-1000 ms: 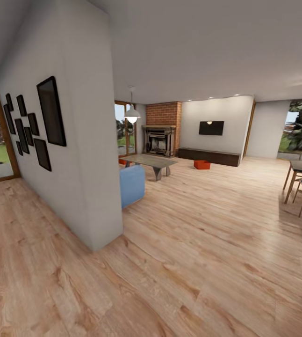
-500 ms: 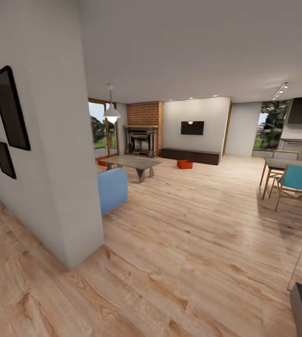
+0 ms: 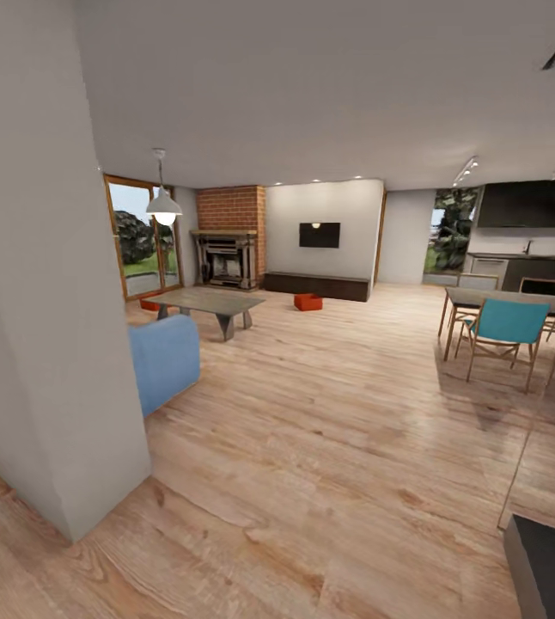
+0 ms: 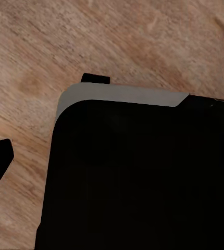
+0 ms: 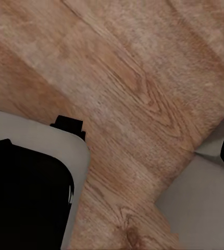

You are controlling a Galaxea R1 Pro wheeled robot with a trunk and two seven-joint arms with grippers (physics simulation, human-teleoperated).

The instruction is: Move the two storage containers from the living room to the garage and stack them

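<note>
Evidently early: one red-orange rectangular storage container (image 3: 307, 302) sits on the light wood-plank living-room floor (image 3: 329, 413) near the long dark-brown bench (image 3: 316, 286); nothing moved. Gripper openings cannot be told.

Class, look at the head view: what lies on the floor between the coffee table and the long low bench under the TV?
In the head view, one red-orange storage container sits on the wood floor between the coffee table and the bench, nearer the bench.

Light wood-plank floor (image 3: 329, 447), pale grey wall corner (image 3: 45, 327) at left, red brick fireplace (image 3: 230, 236), black wall TV (image 3: 320, 235), low grey coffee table (image 3: 209, 303), teal dining chair (image 3: 505, 331).
</note>
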